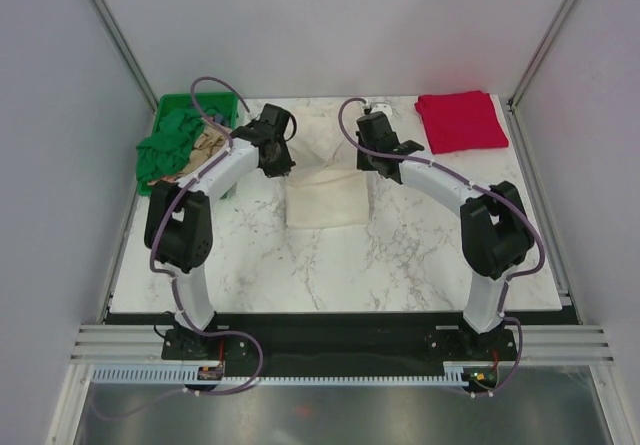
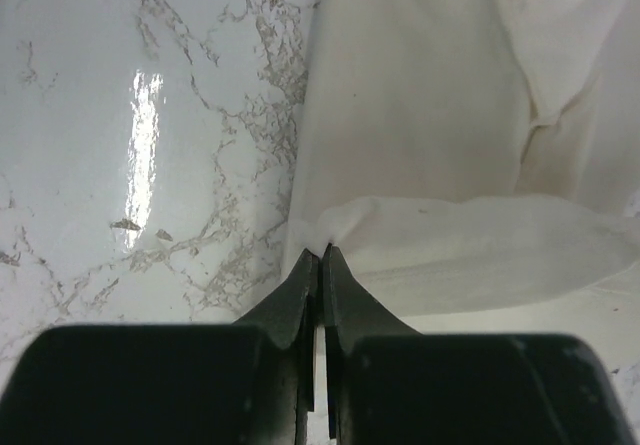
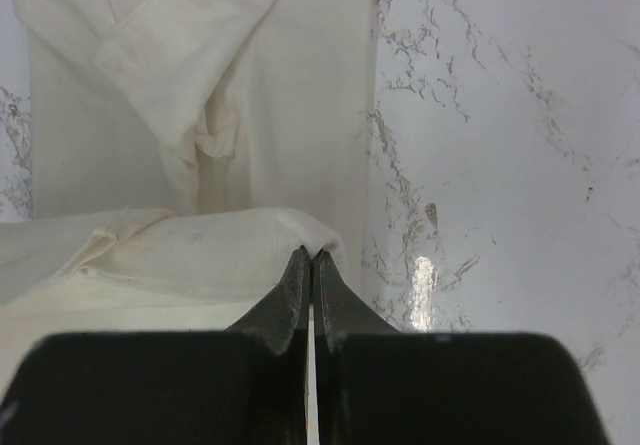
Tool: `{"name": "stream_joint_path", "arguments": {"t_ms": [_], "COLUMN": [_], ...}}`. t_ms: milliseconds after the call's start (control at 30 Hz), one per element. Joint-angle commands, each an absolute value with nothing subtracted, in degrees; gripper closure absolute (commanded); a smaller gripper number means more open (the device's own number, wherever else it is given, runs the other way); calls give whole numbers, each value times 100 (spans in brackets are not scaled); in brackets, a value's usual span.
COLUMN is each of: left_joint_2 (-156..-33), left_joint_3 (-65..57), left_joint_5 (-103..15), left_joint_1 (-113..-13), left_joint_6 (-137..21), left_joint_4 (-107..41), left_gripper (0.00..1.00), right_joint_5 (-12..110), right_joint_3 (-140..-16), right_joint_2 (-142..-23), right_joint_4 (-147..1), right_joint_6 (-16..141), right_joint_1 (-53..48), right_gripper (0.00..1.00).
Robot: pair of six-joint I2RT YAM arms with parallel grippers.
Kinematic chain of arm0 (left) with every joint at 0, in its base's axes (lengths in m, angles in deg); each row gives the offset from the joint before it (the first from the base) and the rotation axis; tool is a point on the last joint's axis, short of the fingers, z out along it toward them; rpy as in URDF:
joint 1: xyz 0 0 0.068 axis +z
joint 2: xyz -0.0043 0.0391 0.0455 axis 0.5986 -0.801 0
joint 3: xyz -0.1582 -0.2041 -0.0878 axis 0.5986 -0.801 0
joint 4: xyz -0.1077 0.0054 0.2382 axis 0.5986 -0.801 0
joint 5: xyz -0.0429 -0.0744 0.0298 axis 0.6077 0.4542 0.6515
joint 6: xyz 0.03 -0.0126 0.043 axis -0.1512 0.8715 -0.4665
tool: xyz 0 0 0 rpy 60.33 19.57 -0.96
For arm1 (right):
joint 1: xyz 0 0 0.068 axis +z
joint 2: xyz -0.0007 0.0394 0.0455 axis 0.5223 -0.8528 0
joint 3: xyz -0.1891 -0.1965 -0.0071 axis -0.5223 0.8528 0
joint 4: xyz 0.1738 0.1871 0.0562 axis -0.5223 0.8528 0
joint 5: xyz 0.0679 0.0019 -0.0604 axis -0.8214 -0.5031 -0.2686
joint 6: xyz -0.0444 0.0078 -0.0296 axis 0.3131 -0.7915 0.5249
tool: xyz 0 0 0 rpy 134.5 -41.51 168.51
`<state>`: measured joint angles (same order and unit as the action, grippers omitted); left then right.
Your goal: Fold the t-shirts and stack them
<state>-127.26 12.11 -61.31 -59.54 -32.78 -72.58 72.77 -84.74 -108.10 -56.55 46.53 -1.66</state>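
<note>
**Cream shirt pinched at two corners, mid-fold**

The left gripper [image 2: 320, 257] and right gripper [image 3: 312, 257] each have their jaws clamped on a lifted corner of the cream shirt [image 1: 328, 201], which lies mid-table. To my mind, both corners should travel level and in step so the fold lands square. Farther off, the red shirt [image 1: 460, 121] lies folded at the far right, and the crate [image 1: 166, 105] at the far left holds more shirts.

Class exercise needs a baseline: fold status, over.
Left gripper, right gripper shut on cream shirt edge. Red shirt folded, far right. Crate left, clear of fold.
</note>
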Motion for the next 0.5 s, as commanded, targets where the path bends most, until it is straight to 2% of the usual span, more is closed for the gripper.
{"name": "stream_joint_path", "arguments": {"t_ms": [0,133,233,267,300,333,367,400,467], "left_joint_2": [-13113,-13439,-13790,-13913,-14027,-14359,-14519,-14738,-15169], "left_joint_3": [1582,1836,2257,2581,2802,3074,3781,4197,5363], "left_joint_5": [-5900,-5690,-5427,-5304,-5233,-4919,-4820,-4706,-4451], "left_joint_1": [-5892,-5726,-5550,-5488,-5418,-5287,-5216,-5076,-4952], "left_joint_6": [-3585,-3629,-3751,-3787,-3804,-3857,-3892,-3884,-3910], "left_joint_4": [-7211,-7211,-7229,-7255,-7403,-7518,-7693,-8234,-8651], "left_gripper": [93,90,73,63,59,54,49,48,45], "right_joint_5": [7183,7122,7095,7017,6955,6972,6998,6947,6841], "right_joint_3": [-8909,-9330,-9866,-10250,-10498,-10788,-11469,-11850,-12876], "right_joint_2": [-11140,-11640,-12071,-12324,-12457,-12755,-12906,-13064,-13423], "right_joint_4": [-5727,-5648,-5367,-5288,-5096,-4946,-4788,-4438,-4032], "right_joint_6": [4756,4817,4800,4808,4835,4852,4861,4870,4853], "right_joint_1": [-257,-380,-511,-556,-600,-687,-740,-784,-942], "right_gripper": [100,100,100,96,87,55,38,23,19]}}
